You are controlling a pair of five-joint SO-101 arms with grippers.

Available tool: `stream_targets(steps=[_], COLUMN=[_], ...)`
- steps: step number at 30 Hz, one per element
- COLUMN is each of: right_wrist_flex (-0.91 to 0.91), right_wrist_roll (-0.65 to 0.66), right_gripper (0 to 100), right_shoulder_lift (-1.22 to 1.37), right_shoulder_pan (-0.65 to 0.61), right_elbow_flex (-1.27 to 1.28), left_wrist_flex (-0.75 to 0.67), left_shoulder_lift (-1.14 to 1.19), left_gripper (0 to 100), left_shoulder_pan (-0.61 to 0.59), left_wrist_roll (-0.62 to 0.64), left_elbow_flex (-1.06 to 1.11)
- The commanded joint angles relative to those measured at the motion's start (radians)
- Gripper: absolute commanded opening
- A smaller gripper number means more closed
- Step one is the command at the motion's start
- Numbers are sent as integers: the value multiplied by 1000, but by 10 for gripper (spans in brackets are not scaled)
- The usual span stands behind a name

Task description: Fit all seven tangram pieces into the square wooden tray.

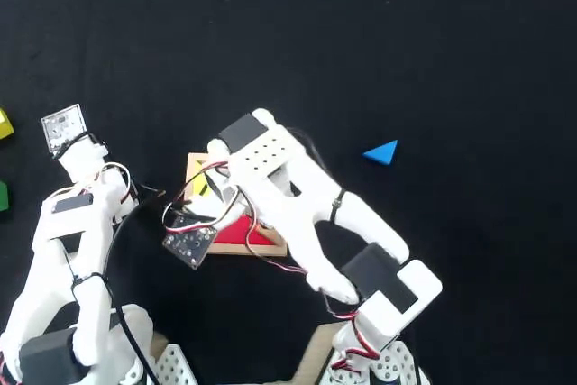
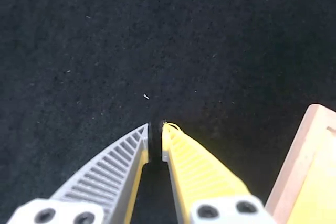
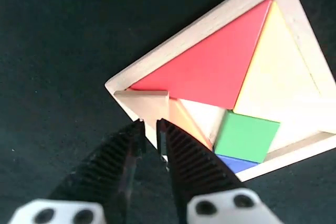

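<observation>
Nearly filled: blue triangle [image 1: 382, 152] lies apart from wooden tray [image 3: 210, 25].
Right gripper [image 3: 150, 124] pressed together over tray's corner; left gripper [image 2: 156, 127] closed too.

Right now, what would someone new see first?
The square wooden tray in the middle of the black cloth, nearly full of bright pieces, with a big red triangle and a green square. Then one blue triangle lying alone on the cloth, away from the tray.
</observation>
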Motion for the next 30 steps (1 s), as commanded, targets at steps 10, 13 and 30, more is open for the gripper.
stream_targets(steps=[10, 13, 30], right_wrist_flex=[51, 173, -502], right_wrist_roll=[-437, -545, -921], right_gripper=[35, 12, 10], right_shoulder_lift=[-16, -16, -694], right_shoulder_pan=[87, 167, 176], right_elbow_flex=[-363, -424, 771], left_wrist_flex=[-17, -17, -17], left_shoulder_lift=[-20, -20, -20], left_gripper=[63, 63, 63], left_shoulder_pan=[-1, -1, 1], left_wrist_roll=[-8, -8, -8], left_elbow_flex=[-16, -16, -16])
